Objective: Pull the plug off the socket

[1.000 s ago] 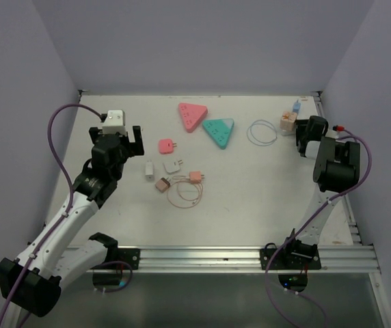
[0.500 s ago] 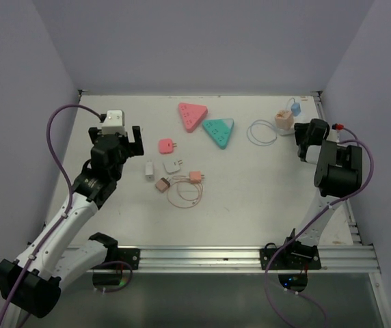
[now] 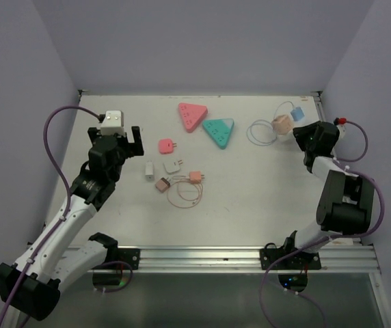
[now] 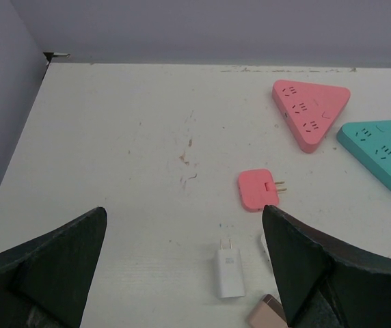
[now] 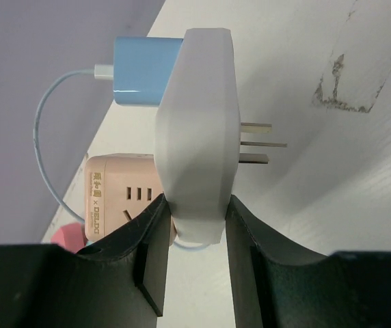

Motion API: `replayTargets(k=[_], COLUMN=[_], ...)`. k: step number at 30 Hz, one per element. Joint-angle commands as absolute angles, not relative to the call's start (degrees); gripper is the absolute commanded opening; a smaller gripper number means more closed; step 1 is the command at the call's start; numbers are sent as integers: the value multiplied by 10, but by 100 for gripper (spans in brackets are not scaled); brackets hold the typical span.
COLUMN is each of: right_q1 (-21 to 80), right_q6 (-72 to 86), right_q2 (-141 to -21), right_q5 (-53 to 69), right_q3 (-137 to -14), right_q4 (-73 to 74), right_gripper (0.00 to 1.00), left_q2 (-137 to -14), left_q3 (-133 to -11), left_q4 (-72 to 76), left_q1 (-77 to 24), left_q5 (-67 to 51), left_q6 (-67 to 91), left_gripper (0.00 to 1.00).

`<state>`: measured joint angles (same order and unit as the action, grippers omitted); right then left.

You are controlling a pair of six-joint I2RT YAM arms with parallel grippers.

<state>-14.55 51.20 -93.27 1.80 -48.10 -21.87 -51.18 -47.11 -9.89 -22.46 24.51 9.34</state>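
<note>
The right end effector (image 5: 195,220) is closed narrowly on a white adapter (image 5: 197,123), which is clamped at its lower end between the two dark fingers (image 5: 151,253). The adapter's three metal prongs (image 5: 260,143) are bared on one side and are seated in nothing. On the opposite side a blue plug (image 5: 144,72) is pressed into the adapter, and a thin blue cable (image 5: 45,157) is looped away from it. A peach cube socket (image 5: 124,198) is seen just behind the adapter; whether the two are touching cannot be told. In the overhead view this group is placed at the far right corner of the table (image 3: 264,198), close to the back wall.

The left end effector (image 4: 184,225) is held wide apart above the table's left half, with nothing between its fingers. Below it a pink plug (image 4: 257,189) and a white charger (image 4: 228,262) are laid flat, and a pink triangular socket (image 4: 309,113) and a teal triangular socket (image 4: 383,154) are laid farther back.
</note>
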Motion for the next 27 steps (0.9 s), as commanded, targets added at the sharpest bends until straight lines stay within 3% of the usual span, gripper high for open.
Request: replayTargets(k=[1, 8, 17, 27], right_q1=[-138, -64, 82, 173], right_q6=[430, 351, 299, 255], right_q2=[-854, -730, -709, -692], right_q5=[74, 142, 207, 184], right_q3=[-468, -418, -420, -431], right_q4=[-193, -123, -94, -42], right_gripper=[0, 0, 0, 0], left_q2=[-503, -513, -575, -619], left_q3=[-470, -471, -515, -495], left_q4=[-69, -62, -92, -36], left_q1=[-220, -220, -229, -394], left_q5=[232, 157, -34, -29], left_q6=[93, 105, 176, 307], left_gripper=[100, 100, 99, 97])
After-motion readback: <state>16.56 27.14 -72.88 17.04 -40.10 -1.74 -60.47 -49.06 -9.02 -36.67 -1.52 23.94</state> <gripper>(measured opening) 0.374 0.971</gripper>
